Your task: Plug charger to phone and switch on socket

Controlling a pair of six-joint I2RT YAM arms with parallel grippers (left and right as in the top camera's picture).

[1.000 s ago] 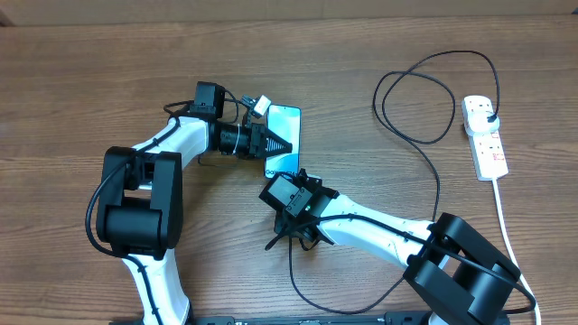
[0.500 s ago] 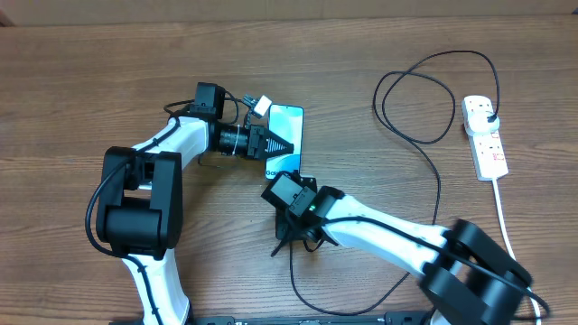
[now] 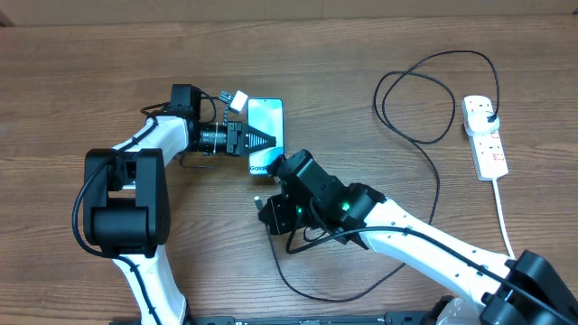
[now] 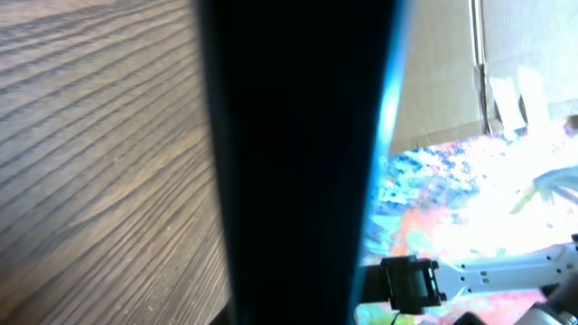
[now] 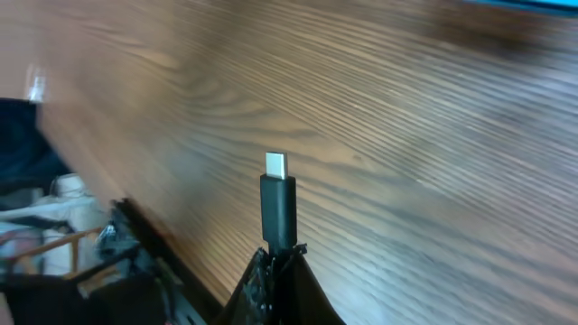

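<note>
The phone [image 3: 269,116] glows cyan and is held up above the table, with my left gripper [image 3: 268,141] shut across its middle. Its "Galaxy" end [image 3: 258,168] points toward the near side. Up close in the left wrist view, the phone [image 4: 298,162] is a dark slab edge-on. My right gripper [image 3: 269,211] sits just below that end, shut on the charger's connector [image 5: 278,208]; the metal tip [image 5: 275,165] sticks out past the fingers. The black cable [image 3: 439,185] loops right to a plug [image 3: 489,112] seated in the white socket [image 3: 485,144].
The socket's thick white cord [image 3: 508,230] runs down the right side toward the near edge. Cable slack loops on the table near my right arm [image 3: 325,293]. A cardboard wall [image 3: 289,9] borders the far side.
My left gripper has carried the phone a little left and farther away. The right arm has swung round, bringing the connector up to just below the phone's near end.
</note>
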